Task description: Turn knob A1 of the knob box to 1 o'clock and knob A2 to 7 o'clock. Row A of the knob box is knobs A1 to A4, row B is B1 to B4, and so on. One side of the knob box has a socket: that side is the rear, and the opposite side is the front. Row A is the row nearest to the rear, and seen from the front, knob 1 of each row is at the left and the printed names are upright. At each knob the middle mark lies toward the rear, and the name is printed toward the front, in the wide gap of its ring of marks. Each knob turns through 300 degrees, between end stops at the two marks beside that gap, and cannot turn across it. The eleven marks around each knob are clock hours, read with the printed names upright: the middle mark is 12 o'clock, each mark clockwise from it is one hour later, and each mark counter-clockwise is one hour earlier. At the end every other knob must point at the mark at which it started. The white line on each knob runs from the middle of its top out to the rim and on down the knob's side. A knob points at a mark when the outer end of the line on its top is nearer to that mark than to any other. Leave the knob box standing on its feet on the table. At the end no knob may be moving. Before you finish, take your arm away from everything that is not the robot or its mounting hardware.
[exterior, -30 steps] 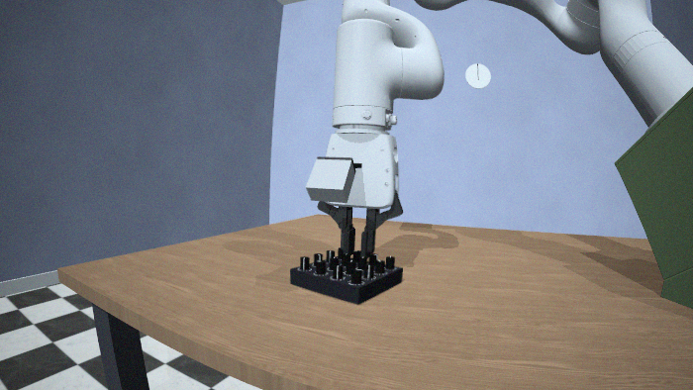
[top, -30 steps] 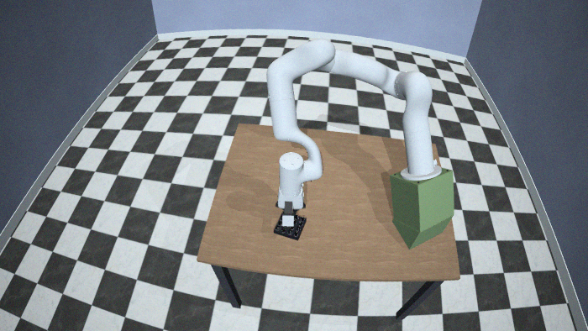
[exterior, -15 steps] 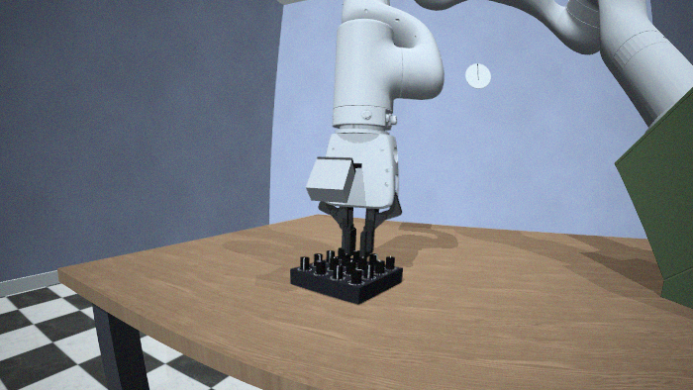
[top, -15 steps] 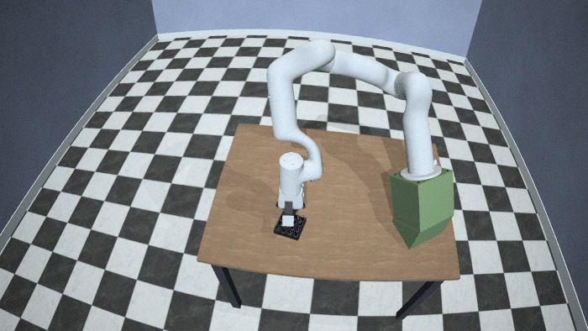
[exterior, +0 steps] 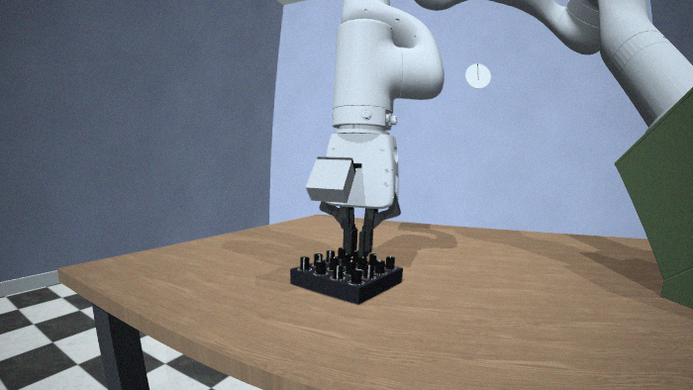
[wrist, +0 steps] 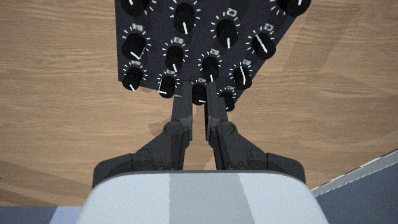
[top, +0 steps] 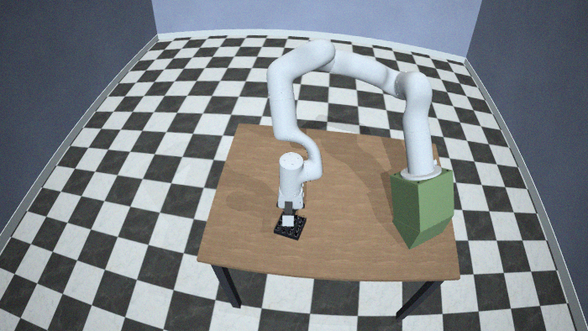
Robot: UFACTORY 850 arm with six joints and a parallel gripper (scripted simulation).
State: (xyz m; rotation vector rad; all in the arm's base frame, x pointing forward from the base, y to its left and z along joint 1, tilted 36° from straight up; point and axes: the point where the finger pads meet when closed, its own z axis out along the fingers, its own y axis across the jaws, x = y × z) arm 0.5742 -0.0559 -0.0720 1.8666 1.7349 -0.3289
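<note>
Knob box, a black square block with four rows of four black knobs, is seen standing flat on the wooden worktop, toward the edge of the worktop away from the green pedestal that carries the white arm. No long axis is presented by the square block; it is set slightly askew to the worktop's edges, and in the wrist view one of its corners is turned toward the camera. The tool is lowered vertically over the row of knobs nearest the wrist camera, and its two dark fingers are closed in narrowly on either side of a single knob in that row, so that this knob is gripped between them. The white line on the gripped knob is seen running toward the right of the wrist view. The printed names beside the knobs are too small and blurred to be read, so the gripped knob cannot be identified by name. The white lines on the other knobs are turned in various directions.
</note>
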